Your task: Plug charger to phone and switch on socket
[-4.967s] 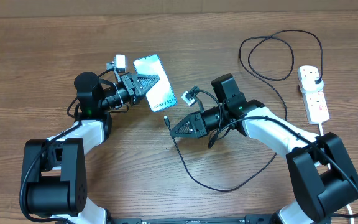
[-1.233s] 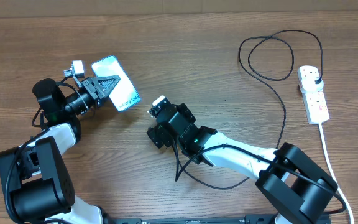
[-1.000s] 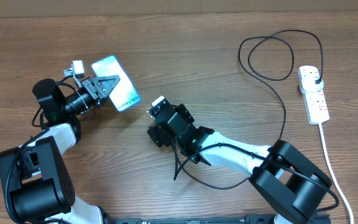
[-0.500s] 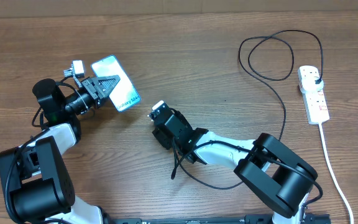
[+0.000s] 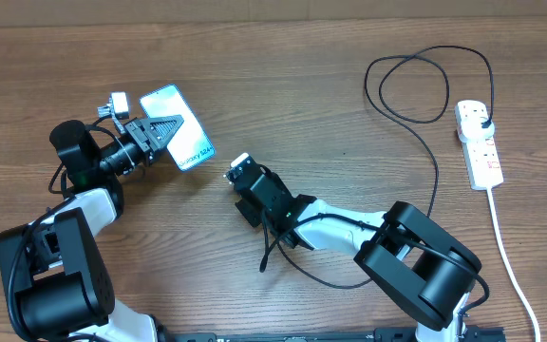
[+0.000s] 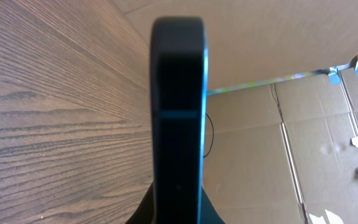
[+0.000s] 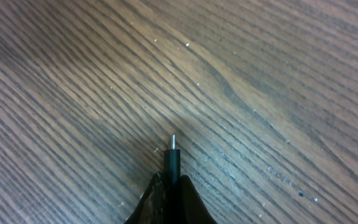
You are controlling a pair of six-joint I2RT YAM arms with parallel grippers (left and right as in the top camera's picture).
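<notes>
The phone (image 5: 192, 145), screen lit, is held clear of the table at the left with my left gripper (image 5: 170, 129) shut on it. In the left wrist view the phone (image 6: 178, 106) is seen edge-on, rising from between the fingers of the left gripper (image 6: 178, 216). My right gripper (image 7: 172, 186) points down at the table and is shut on the charger's connector (image 7: 172, 158), whose metal tip pokes out. The charger cable (image 5: 435, 180) runs in loops to its plug (image 5: 483, 121) in the socket (image 5: 480, 152) at the far right. The right wrist (image 5: 257, 195) hides the connector from overhead.
A thick white cord (image 5: 511, 266) leads from the socket to the front right edge. A loop of cable (image 5: 416, 85) lies at the back right and slack cable (image 5: 330, 281) in front of the right arm. Cardboard boxes (image 6: 291, 143) stand beyond the table.
My right gripper has closed on the connector over the last second, its wrist shifting slightly. Five seconds ago both arms were further right; the left arm with the phone has not moved lately.
</notes>
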